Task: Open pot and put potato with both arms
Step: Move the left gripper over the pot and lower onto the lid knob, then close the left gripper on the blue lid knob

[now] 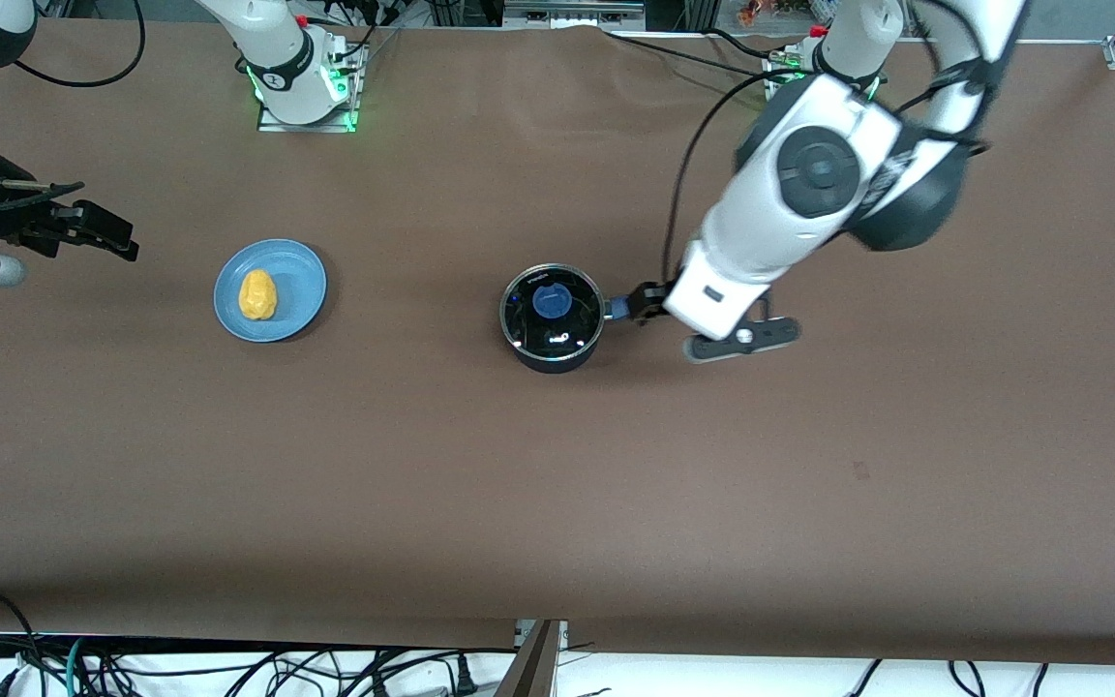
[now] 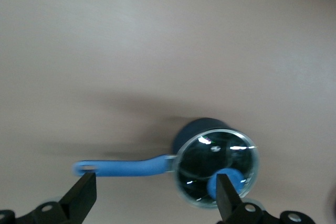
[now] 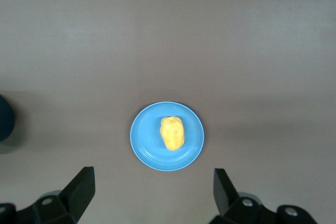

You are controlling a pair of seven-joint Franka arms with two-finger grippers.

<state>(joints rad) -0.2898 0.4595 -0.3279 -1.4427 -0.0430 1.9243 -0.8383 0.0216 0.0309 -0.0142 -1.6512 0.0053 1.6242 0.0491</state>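
The black pot [image 1: 546, 362] stands mid-table with its glass lid [image 1: 530, 327] on it; the lid has a blue knob [image 1: 551, 301]. My left gripper [image 1: 643, 304] is open over the pot's blue handle [image 1: 618, 308], which is mostly hidden beneath it. The left wrist view shows the pot [image 2: 195, 129], the lid [image 2: 233, 153], the handle [image 2: 121, 167] and the open left gripper [image 2: 155, 199] above them. The yellow potato [image 1: 257, 294] lies on a light-blue plate [image 1: 301, 281]. My right gripper [image 1: 98, 230] is open and empty, over the table at the right arm's end. The right wrist view shows the potato [image 3: 172, 132], the plate [image 3: 147, 142] and the right gripper [image 3: 152, 190].
The brown table [image 1: 557, 484] holds only the plate and the pot. The two arm bases [image 1: 301, 82] stand along the edge farthest from the front camera. Cables hang below the nearest edge. The pot's dark edge [image 3: 5, 118] shows in the right wrist view.
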